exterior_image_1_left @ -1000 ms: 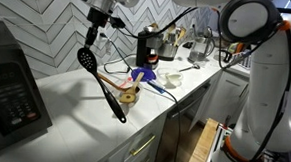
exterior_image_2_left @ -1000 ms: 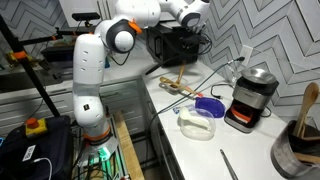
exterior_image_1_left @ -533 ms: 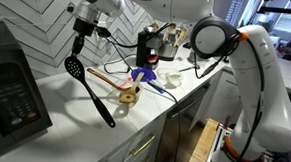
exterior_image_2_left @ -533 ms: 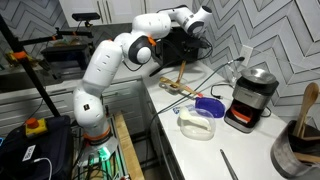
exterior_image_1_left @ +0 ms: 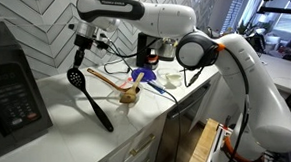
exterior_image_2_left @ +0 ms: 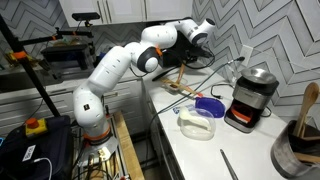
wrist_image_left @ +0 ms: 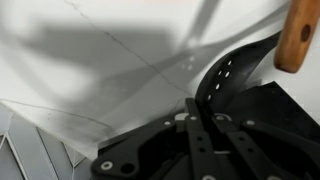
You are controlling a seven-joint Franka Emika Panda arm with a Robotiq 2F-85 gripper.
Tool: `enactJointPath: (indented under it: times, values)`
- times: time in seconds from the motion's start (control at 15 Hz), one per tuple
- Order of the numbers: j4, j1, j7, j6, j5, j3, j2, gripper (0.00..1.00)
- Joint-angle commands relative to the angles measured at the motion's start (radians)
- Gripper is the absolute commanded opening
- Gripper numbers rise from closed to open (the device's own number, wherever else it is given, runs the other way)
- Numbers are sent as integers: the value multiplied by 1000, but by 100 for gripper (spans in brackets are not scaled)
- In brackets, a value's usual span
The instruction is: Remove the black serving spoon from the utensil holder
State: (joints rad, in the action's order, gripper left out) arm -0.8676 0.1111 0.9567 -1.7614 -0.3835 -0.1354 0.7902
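Note:
My gripper [exterior_image_1_left: 82,43] is shut on the black serving spoon [exterior_image_1_left: 77,77], close to its round perforated head. The head hangs just above the white counter near the back wall. A long black handle slants from it down toward the counter's front edge. In the wrist view the perforated head [wrist_image_left: 226,76] shows just past my closed fingers [wrist_image_left: 192,112]. In an exterior view the gripper [exterior_image_2_left: 197,38] is at the far end of the counter, and the spoon is hard to make out there. The utensil holder [exterior_image_2_left: 296,155] stands at the near right end, far from the gripper, with a light wooden spoon [exterior_image_2_left: 308,100] in it.
A wooden spoon [exterior_image_1_left: 111,79] lies on the counter beside the gripper and also shows in the wrist view [wrist_image_left: 297,35]. A blue bowl [exterior_image_2_left: 210,105], a white container [exterior_image_2_left: 195,122] and a coffee machine [exterior_image_2_left: 250,98] stand mid-counter. A black microwave [exterior_image_1_left: 10,89] is at the counter's end.
The gripper has carried the black spoon away from the coffee machine toward the microwave end and lowered it closer to the counter. The arm has stretched out further.

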Motion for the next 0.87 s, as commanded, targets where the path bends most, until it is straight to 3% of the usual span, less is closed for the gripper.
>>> enactJointPath:
  times: [0.0,0.2,0.6,0.73,0.8]
  values:
    - [102,9,-46,53,10,4,72,33]
    - [148,16,-35,38,4,-9,69,54]
    - [148,55,107,-2,28,-49,-138,98]
    - [125,61,61,-87,47,-22,-223,100]
    - [184,60,62,-41,25,-46,-141,96]
